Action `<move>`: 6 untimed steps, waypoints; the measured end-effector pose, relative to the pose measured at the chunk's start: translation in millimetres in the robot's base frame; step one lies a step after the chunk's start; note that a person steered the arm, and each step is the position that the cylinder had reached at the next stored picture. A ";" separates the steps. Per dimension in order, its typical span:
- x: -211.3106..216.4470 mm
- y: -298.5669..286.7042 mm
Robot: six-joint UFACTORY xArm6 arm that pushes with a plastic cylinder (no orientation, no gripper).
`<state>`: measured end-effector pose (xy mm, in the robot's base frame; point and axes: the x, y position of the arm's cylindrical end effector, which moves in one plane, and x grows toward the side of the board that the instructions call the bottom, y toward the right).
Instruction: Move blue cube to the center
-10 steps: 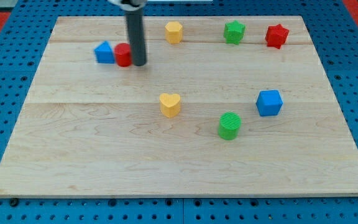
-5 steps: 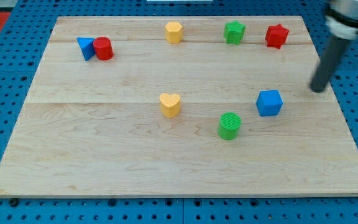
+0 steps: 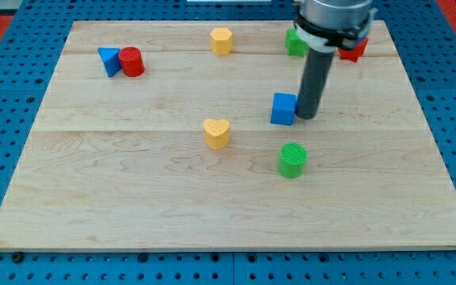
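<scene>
Here my tip (image 3: 306, 116) rests on the board (image 3: 93, 182) against the right face of the blue cube (image 3: 283, 109), touching it or so close that no gap shows. There is no gripper: the rod holds nothing and can only push. The blue cube sits a little right of the board's centre and slightly toward the view's top, with the yellow heart (image 3: 217, 133) to its lower left and the green cylinder (image 3: 292, 160) below it.

The blue cube looks like a small, rigid plastic block, likely light, and it should slide easily on the smooth wood. It cannot be picked up; the place to meet it is the middle of a flat face, so it travels straight instead of spinning off a corner. A push from the right and slightly from above seems to suit the short way left to the centre. Being light, it may skid or twist if struck off-centre, and the yellow heart lies near the path.
</scene>
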<state>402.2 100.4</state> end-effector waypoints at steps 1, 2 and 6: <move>-27.2 -46.8; -33.9 -70.3; 7.0 -59.9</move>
